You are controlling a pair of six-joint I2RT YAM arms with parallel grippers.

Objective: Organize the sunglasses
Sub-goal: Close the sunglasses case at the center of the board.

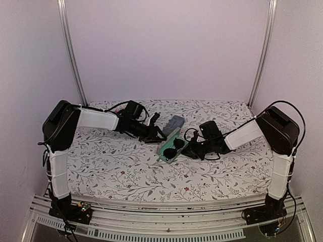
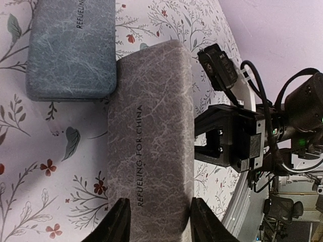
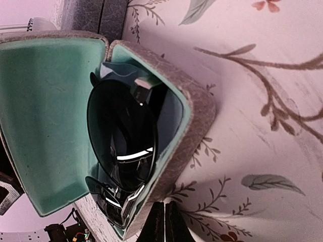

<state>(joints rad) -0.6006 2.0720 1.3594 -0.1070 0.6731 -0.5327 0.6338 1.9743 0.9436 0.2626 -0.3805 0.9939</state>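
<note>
One pair of sunglasses (image 1: 171,147) with dark lenses lies folded inside the open tan-grey case (image 1: 162,157) with teal lining. The right wrist view shows the sunglasses (image 3: 123,136) in the case (image 3: 194,126), with a light blue cloth (image 3: 118,70) under them. My right gripper (image 3: 165,222) is shut and empty, its tips against the case's outer wall; it also shows in the top view (image 1: 194,149). My left gripper (image 2: 160,222) is open, its fingers straddling the tan-grey lid (image 2: 151,126); it also shows in the top view (image 1: 155,135). A second pair is out of view.
A closed blue-grey case (image 1: 175,122) lies just behind the open one, and it also shows in the left wrist view (image 2: 70,50). The floral tablecloth (image 1: 116,166) covers the table. The right arm's wrist (image 2: 232,141) is close beyond the lid.
</note>
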